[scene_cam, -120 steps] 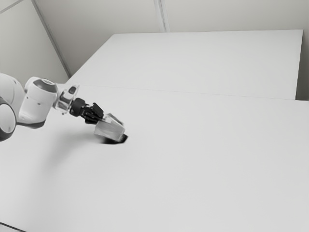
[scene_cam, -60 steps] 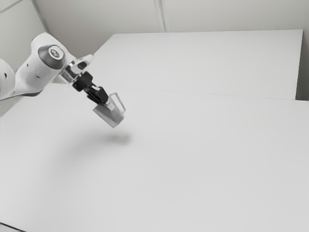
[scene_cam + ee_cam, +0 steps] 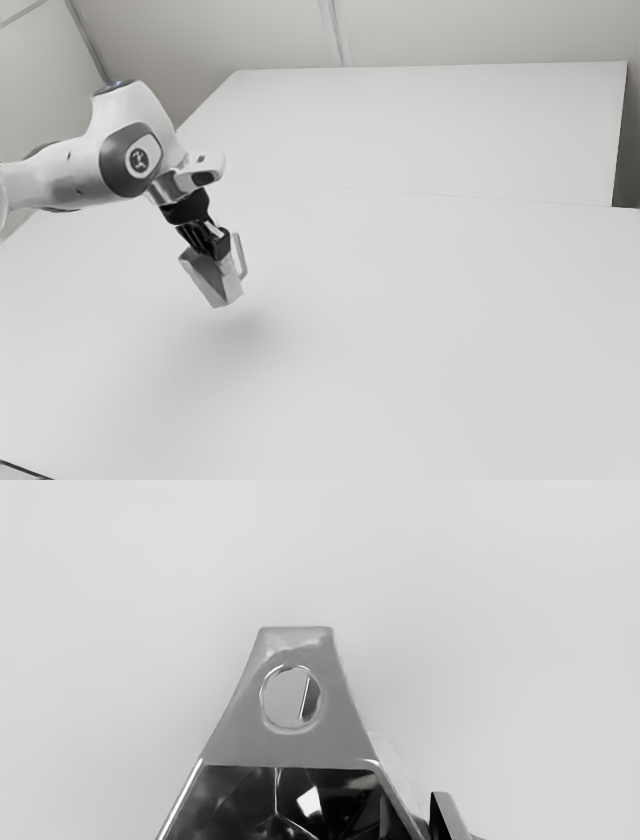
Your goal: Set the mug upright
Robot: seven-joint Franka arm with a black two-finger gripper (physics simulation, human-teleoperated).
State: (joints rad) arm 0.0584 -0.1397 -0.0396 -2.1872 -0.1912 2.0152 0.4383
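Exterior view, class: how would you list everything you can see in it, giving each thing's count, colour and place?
Mug: one, grey, held tilted above the table
Table surface: one, pale grey, below the mug
Shadow: one soft patch, grey, on the table surface beneath the mug
Panel: one, pale grey, beyond the thin line at the table surface's far side
Walls: at least two, pale grey, in the background
Dark strip: one, dark, lower corner at the exterior view's left
Arm: one, white with dark grey, coming in from the exterior view's left
Gripper: one, black, at the arm's end, shut on the mug
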